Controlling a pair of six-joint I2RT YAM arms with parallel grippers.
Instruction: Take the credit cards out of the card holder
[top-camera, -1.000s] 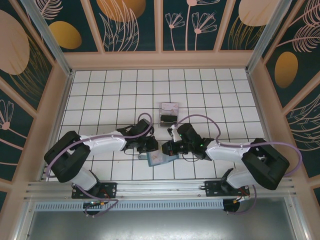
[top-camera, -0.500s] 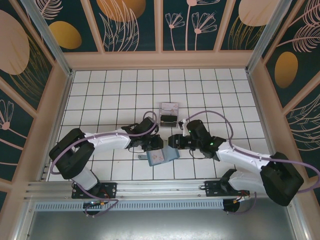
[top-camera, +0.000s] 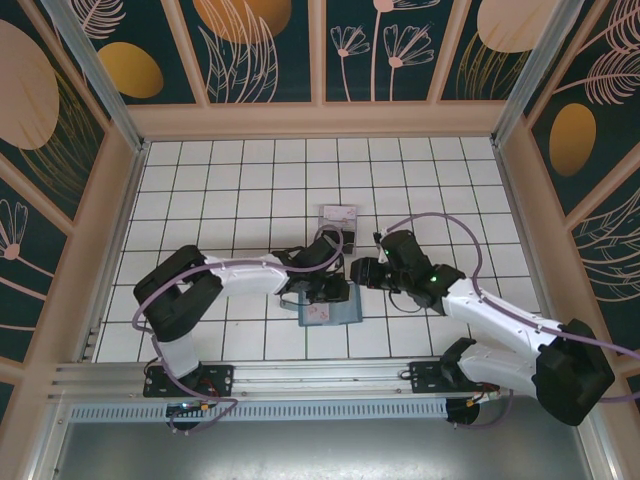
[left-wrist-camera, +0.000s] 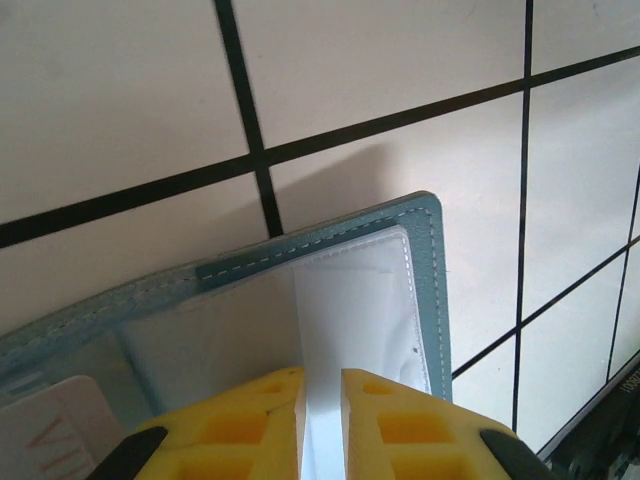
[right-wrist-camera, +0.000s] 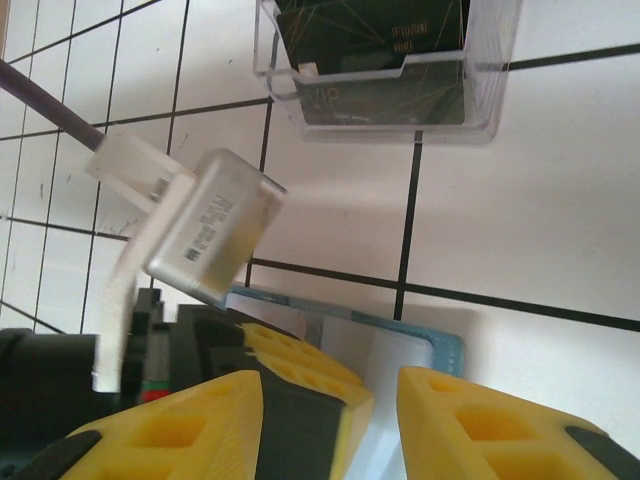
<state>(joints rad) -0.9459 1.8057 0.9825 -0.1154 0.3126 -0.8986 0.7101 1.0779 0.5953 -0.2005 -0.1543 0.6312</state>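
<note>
The teal card holder (top-camera: 346, 312) (left-wrist-camera: 432, 290) (right-wrist-camera: 447, 351) lies open on the tiled floor. My left gripper (top-camera: 334, 292) (left-wrist-camera: 322, 378) is down on it, its yellow jaws nearly together over a white inner flap of the holder, with nothing pinched between them. A pale credit card (top-camera: 318, 315) (left-wrist-camera: 52, 432) with pink lettering sits in the holder's other half. My right gripper (top-camera: 358, 272) (right-wrist-camera: 325, 400) hovers just right of the holder, open and holding nothing. A dark credit card (top-camera: 335, 238) (right-wrist-camera: 385, 45) stands in the clear stand.
The clear plastic stand (top-camera: 338, 214) (right-wrist-camera: 485, 115) sits one tile behind the holder, close to both grippers. The left wrist's grey camera block (right-wrist-camera: 210, 232) juts between the right gripper and the stand. Wooden walls (top-camera: 320, 120) ring the tiled floor.
My right gripper has opened and drawn back to the right and away from the holder. My left arm has reached further right along the holder, its jaws unchanged.
</note>
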